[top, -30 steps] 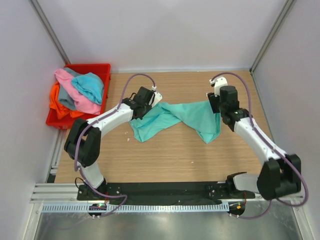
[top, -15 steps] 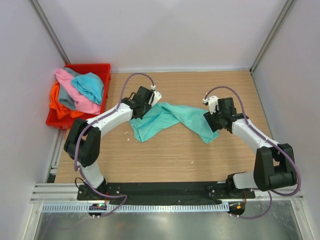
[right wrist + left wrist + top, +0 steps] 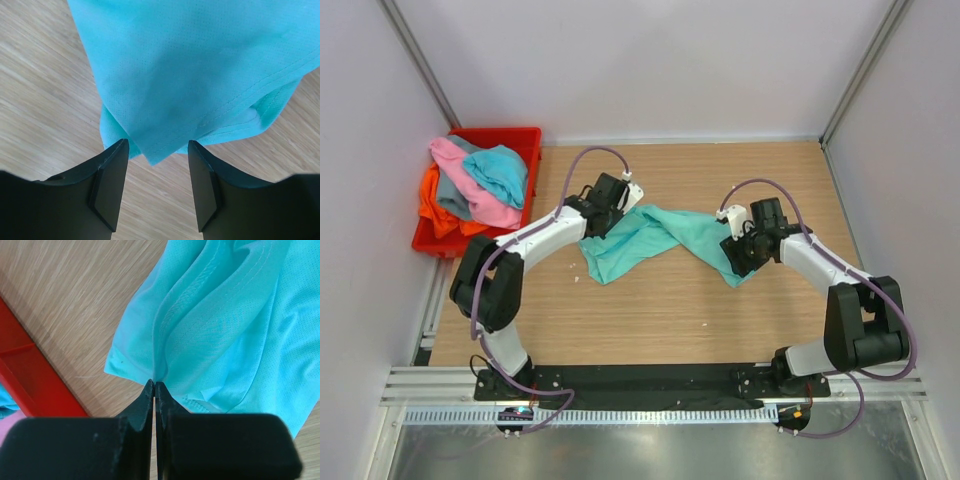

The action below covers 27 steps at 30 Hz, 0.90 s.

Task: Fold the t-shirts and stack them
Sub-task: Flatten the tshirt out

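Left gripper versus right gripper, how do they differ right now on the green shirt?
The left gripper is shut, pinching a fold of the mint green t-shirt; the right gripper stands open, a shirt corner between its jaws, unpinched. The left works the end nearer the red bin; the right the far end. Both are at the same shirt's edges.
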Motion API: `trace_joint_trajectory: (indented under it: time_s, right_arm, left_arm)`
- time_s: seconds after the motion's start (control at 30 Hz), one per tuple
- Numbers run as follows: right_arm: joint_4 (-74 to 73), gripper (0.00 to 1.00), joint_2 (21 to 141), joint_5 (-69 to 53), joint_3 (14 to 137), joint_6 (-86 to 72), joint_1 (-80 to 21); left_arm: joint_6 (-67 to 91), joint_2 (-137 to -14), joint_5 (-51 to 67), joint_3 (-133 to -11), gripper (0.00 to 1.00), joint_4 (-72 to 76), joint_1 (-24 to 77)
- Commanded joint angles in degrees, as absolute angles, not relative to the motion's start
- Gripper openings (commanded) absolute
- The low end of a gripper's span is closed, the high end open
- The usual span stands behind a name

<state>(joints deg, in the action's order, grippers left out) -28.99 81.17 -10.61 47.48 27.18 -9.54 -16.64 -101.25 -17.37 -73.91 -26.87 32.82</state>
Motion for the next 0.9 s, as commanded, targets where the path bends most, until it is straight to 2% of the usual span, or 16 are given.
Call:
trace_joint_trajectory:
  time_s: [0.0, 0.47, 0.87]
  right_arm:
    - [-31.5, 0.56, 78.9, -12.3, 48.4, 28.6, -9.7]
    - [-34.1, 0.55, 77.7, -12.8, 46.8, 29.0, -9.7]
    - [-33.3, 0.47, 82.3, -13.0, 48.1, 28.7, -9.7]
  left_arm:
    - [-15.6, -101.6, -17.0, -75.9, 0.0, -26.3, 32.5]
    - [-15.1, -101.9, -16.8, -76.5, 0.0, -26.8, 32.5]
    - [-15.2, -101.4, -17.1, -76.1, 0.0, -26.9, 32.5]
